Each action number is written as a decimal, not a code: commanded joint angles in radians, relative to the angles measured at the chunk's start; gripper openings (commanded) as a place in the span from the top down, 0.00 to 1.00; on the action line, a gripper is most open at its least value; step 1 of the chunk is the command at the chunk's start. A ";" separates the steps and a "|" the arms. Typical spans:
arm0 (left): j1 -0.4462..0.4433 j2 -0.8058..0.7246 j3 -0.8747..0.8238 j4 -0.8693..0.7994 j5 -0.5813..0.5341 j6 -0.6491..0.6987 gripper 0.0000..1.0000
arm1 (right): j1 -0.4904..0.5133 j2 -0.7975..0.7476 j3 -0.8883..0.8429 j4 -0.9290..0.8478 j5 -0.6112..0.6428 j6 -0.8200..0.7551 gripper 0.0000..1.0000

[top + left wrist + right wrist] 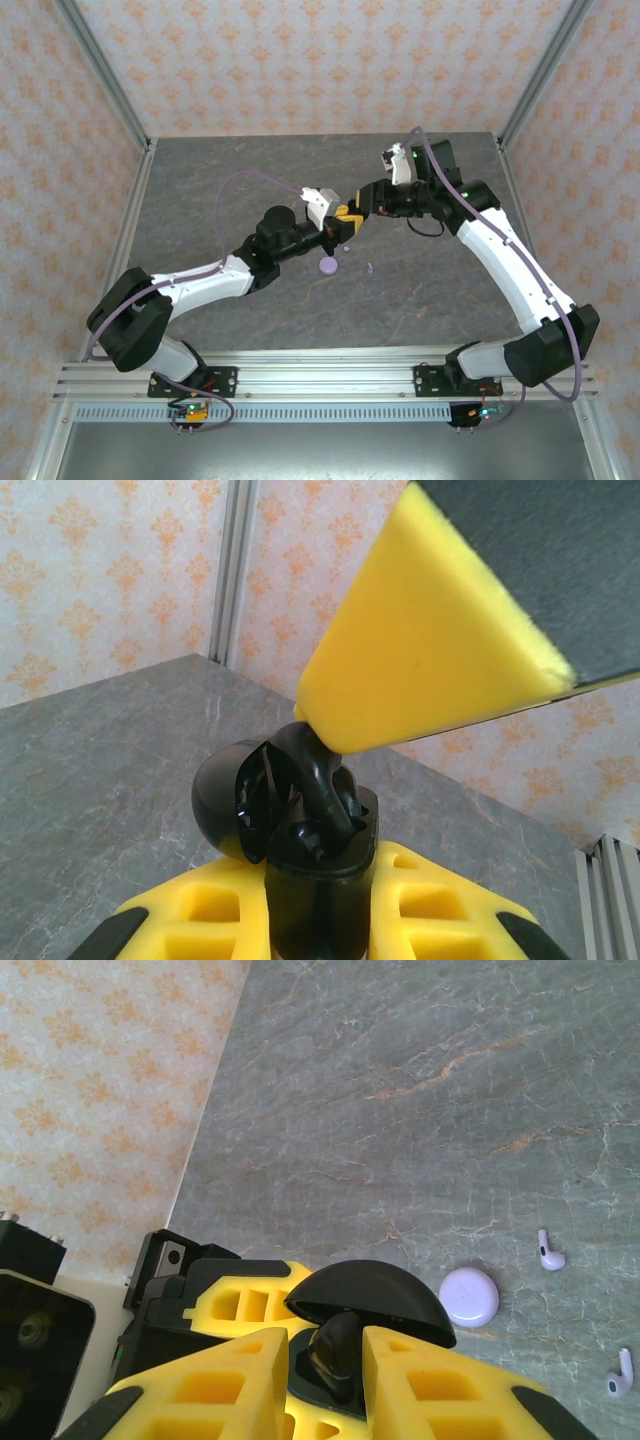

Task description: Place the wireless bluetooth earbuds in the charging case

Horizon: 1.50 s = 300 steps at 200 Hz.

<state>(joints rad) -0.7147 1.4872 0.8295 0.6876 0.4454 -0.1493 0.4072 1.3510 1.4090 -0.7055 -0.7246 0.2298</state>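
Above the middle of the tabletop (420,1080) the two arms meet nose to nose. The left pincer (318,925) is clamped on the body of the black charging case (320,875), with its mouth turned up and its lid (225,800) hanging open to one side. A black earbud (322,780) stands in that mouth, stem down in a socket and head up. Its long axis leans toward the lid instead of lying straight along the well.

The right pincer (328,1380) comes at it from the head end, with a yellow finger (430,630) touching the top of the bud. From the right wrist the bud's head sits in the narrow gap between the two fingers, but I cannot tell whether they pinch it or merely flank it.

The right arm is the one on the bud, so to my eye the next move is its own: a push down along the stem, with the lean corrected first. I cannot make out whether the other black bud is in the case.

Toward the near edge, a lavender round case (468,1295) and two lavender earbuds (550,1250) (620,1375) lie loose on the tabletop.
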 commanded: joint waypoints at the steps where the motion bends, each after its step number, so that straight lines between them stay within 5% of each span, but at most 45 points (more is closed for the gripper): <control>1: -0.012 -0.039 0.013 -0.012 0.020 0.032 0.93 | 0.004 -0.001 0.043 -0.024 0.019 -0.026 0.74; 300: -0.017 -0.074 0.057 -0.123 0.041 0.087 0.94 | 0.107 0.095 0.173 -0.294 0.180 -0.188 0.81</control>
<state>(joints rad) -0.7265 1.4532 0.8391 0.5419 0.4683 -0.0940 0.4923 1.4429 1.5433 -0.9306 -0.5632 0.0887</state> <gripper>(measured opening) 0.191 0.186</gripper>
